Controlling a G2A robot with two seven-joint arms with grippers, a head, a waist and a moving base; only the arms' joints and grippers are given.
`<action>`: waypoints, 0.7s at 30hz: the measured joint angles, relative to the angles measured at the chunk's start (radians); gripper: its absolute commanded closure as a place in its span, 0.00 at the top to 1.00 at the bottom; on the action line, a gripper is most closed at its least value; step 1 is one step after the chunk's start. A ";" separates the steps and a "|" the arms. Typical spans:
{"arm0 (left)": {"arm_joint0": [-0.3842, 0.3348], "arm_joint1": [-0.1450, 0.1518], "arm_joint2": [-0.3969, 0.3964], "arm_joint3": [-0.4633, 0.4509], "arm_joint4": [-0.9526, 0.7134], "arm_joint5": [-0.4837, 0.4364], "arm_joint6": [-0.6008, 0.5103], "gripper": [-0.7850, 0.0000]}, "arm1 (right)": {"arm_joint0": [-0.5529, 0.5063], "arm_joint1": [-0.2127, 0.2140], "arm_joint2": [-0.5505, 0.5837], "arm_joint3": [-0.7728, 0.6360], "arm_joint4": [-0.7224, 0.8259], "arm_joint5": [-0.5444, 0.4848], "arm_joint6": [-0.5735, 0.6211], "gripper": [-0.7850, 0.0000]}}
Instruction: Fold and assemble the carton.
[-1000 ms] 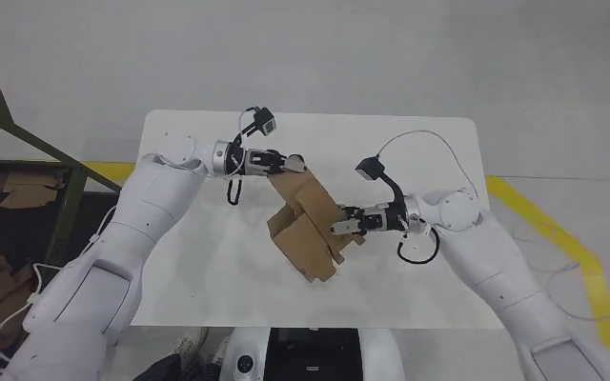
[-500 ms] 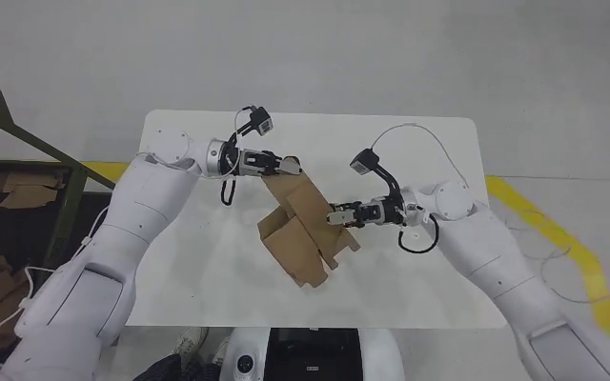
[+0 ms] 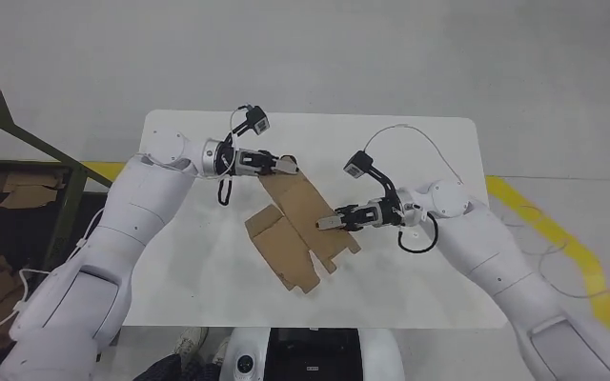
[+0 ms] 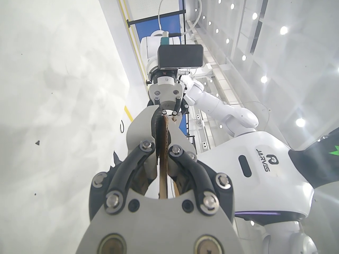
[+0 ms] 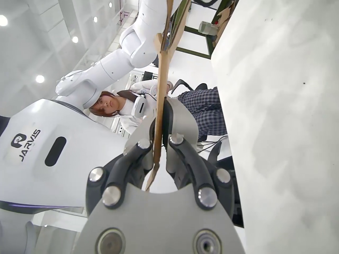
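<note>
In the top view I see the brown carton (image 3: 297, 229) in the middle of the frame, over the white table (image 3: 191, 286). It is partly opened, with flaps toward the lower left. The left gripper (image 3: 286, 165) holds its upper corner and the right gripper (image 3: 329, 222) holds its right edge. I cannot tell for sure whether its lower end touches the table.

In the left wrist view, the left gripper (image 4: 162, 122) is clamped on the thin edge of the carton (image 4: 162, 157), which runs up the centre of the frame.

In the right wrist view, the right gripper (image 5: 159, 126) is closed on a flap of the carton (image 5: 163, 75), which rises toward the upper centre. The table (image 5: 278, 80) fills the right side.
</note>
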 measured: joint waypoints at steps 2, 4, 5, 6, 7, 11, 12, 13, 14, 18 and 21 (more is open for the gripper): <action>0.003 0.001 -0.007 -0.005 -0.023 -0.007 0.007 1.00 | -0.001 0.000 0.001 0.001 0.029 0.011 0.011 0.00; 0.005 0.002 -0.018 -0.005 -0.060 0.006 -0.006 1.00 | -0.003 0.000 0.008 0.005 0.055 0.018 0.019 0.00; 0.004 0.004 -0.026 -0.002 -0.077 0.012 -0.011 1.00 | -0.004 0.001 0.012 0.008 0.063 0.020 0.020 0.00; 0.004 0.005 -0.037 0.002 -0.092 0.013 -0.013 1.00 | -0.006 0.001 0.016 0.011 0.070 0.020 0.020 0.00; 0.006 0.008 -0.052 0.005 -0.108 0.012 -0.011 1.00 | -0.009 0.002 0.023 0.016 0.077 0.019 0.019 0.00; 0.027 0.019 -0.106 0.000 -0.145 0.007 -0.007 1.00 | -0.020 0.003 0.044 0.040 0.089 0.008 0.008 0.00; 0.034 0.022 -0.120 -0.004 -0.153 0.007 -0.006 1.00 | -0.022 0.003 0.050 0.051 0.093 0.002 0.002 0.00; 0.045 0.027 -0.138 -0.009 -0.162 0.006 -0.006 1.00 | -0.026 0.002 0.056 0.067 0.094 -0.008 -0.008 0.00; 0.053 0.030 -0.152 -0.013 -0.167 0.005 -0.005 1.00 | -0.028 0.001 0.061 0.080 0.093 -0.018 -0.018 0.00; 0.097 0.041 -0.203 -0.030 -0.173 -0.004 0.004 1.00 | -0.036 -0.003 0.081 0.143 0.051 -0.099 -0.099 0.00; 0.132 0.045 -0.223 -0.034 -0.168 -0.018 0.018 1.00 | -0.056 -0.007 0.092 0.156 0.039 -0.163 -0.163 0.00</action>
